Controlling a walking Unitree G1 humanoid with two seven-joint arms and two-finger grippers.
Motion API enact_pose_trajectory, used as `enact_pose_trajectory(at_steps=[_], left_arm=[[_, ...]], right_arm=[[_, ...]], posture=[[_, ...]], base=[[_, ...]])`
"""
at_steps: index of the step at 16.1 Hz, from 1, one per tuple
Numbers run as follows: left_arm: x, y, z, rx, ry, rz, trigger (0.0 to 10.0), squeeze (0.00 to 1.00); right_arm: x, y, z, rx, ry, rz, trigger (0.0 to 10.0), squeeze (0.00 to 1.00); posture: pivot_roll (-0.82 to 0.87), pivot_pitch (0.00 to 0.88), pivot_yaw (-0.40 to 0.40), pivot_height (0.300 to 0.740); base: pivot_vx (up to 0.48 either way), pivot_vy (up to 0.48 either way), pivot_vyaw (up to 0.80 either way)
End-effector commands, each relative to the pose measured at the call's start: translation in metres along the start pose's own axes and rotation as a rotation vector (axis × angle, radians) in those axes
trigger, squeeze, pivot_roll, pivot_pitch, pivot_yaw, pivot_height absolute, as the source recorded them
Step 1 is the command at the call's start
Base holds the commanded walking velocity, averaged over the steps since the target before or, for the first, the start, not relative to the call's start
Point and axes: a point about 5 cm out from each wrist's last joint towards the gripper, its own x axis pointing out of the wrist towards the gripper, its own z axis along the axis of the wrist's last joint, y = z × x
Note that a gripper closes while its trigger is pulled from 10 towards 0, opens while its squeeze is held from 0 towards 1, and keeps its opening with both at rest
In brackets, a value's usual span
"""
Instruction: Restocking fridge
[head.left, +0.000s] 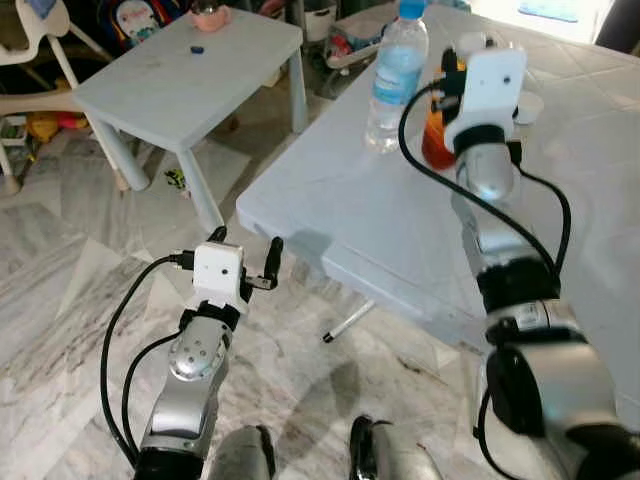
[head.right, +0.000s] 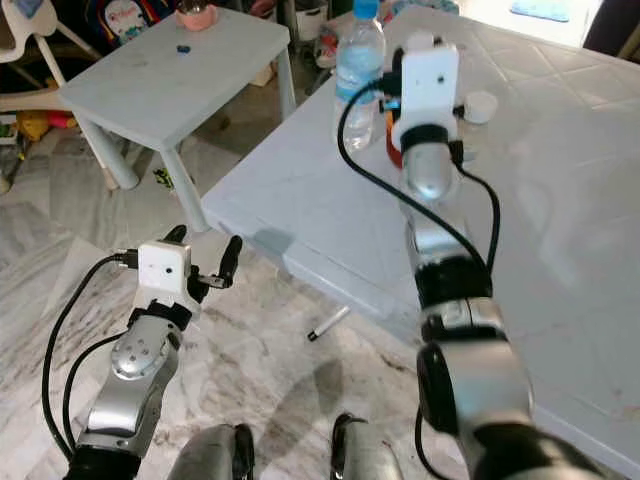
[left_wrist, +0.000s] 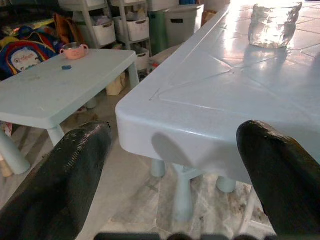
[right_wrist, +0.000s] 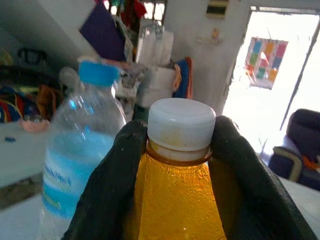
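Right pincer (right_wrist: 175, 200) clamped on the neck of the orange juice bottle (right_wrist: 177, 195), just under its white cap (right_wrist: 181, 122), on the far part of the white surface (head.left: 350, 200); the water bottle (head.left: 396, 75) stands just left of it. Left pincer (head.left: 250, 262), fingers apart, hangs idle beside the near-left corner. A straight lift, bottle upright, should clear the neighbour. The wrist hides the bottle's base; no fridge can be made out.

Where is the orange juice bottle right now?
The orange juice bottle stands on the big white table, gripped by the right gripper, beside the water bottle.
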Motion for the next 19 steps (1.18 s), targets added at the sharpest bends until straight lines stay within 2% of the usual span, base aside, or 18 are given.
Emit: enact_pose_trajectory(at_steps=[1,5,6,8,11,12,14,15,16,19], left_arm=[[-0.001,0.002,-0.001,0.004,-0.001,0.011,10.0,0.00],[0.002,0.002,-0.004,0.001,-0.002,0.012,10.0,0.00],[0.005,0.001,-0.003,-0.002,-0.008,0.009,10.0,0.00],[0.008,-0.001,-0.003,-0.007,-0.012,0.004,10.0,0.00],[0.009,-0.005,-0.006,-0.016,-0.007,-0.004,10.0,0.00],[0.008,-0.007,-0.008,-0.020,-0.003,-0.007,10.0,0.00],[0.007,-0.008,-0.009,-0.023,0.001,-0.011,10.0,0.00],[0.006,-0.008,-0.010,-0.023,0.002,-0.012,10.0,0.00],[0.007,-0.008,-0.010,-0.023,0.003,-0.014,10.0,0.00],[0.008,-0.007,-0.009,-0.023,0.001,-0.014,10.0,0.00]], right_arm=[[-0.002,0.002,0.014,0.000,-0.043,0.009,10.0,0.00],[-0.010,0.006,0.030,0.131,0.011,0.001,10.0,0.00],[-0.015,0.006,0.035,0.189,0.033,0.016,10.0,0.00],[-0.022,0.007,0.038,0.229,0.045,0.049,10.0,0.00],[-0.041,0.004,0.027,0.214,0.122,0.068,10.0,0.00],[-0.053,-0.001,0.019,0.199,0.178,0.076,10.0,0.00],[-0.063,-0.005,0.012,0.176,0.214,0.086,10.0,0.00],[-0.066,-0.007,0.010,0.169,0.223,0.093,10.0,0.35],[-0.069,-0.008,0.009,0.154,0.226,0.108,10.0,1.00],[-0.070,-0.004,0.008,0.101,0.215,0.155,10.0,1.00]], posture=[[0.07,0.080,0.017,0.740],[0.05,0.065,0.023,0.740],[0.04,0.061,0.025,0.740],[0.02,0.058,0.026,0.740],[0.01,0.063,0.025,0.740],[0.01,0.068,0.025,0.740],[0.00,0.072,0.027,0.740],[0.00,0.075,0.029,0.740],[0.00,0.076,0.030,0.740],[0.00,0.079,0.029,0.740]], base=[[0.000,0.000,0.00],[0.000,0.000,0.00],[0.000,0.000,0.00],[0.000,0.000,0.00],[0.000,0.000,0.00],[0.000,0.000,0.00],[0.000,0.000,0.00],[0.000,0.000,0.00],[0.000,0.000,0.00],[0.000,0.000,0.00]])
